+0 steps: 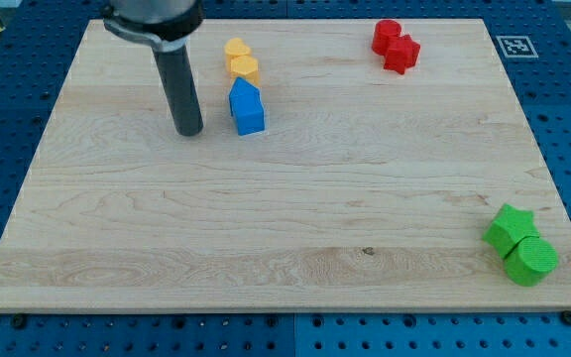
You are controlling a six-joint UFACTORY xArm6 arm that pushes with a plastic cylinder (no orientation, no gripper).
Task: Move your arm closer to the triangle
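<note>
My dark rod comes down from the view's top left, and my tip point(188, 131) rests on the wooden board point(285, 218). Two touching blue blocks point(247, 107), a triangle and a cube, lie just to the right of my tip, a small gap apart. Two yellow blocks point(241, 59) sit touching each other just above the blue blocks, one pentagon-like and one heart-like.
Two red blocks point(395, 45) sit together near the view's top right. A green star block point(511, 228) and a green rounded block point(530, 261) sit together at the view's bottom right near the board's edge. A blue pegboard table surrounds the board.
</note>
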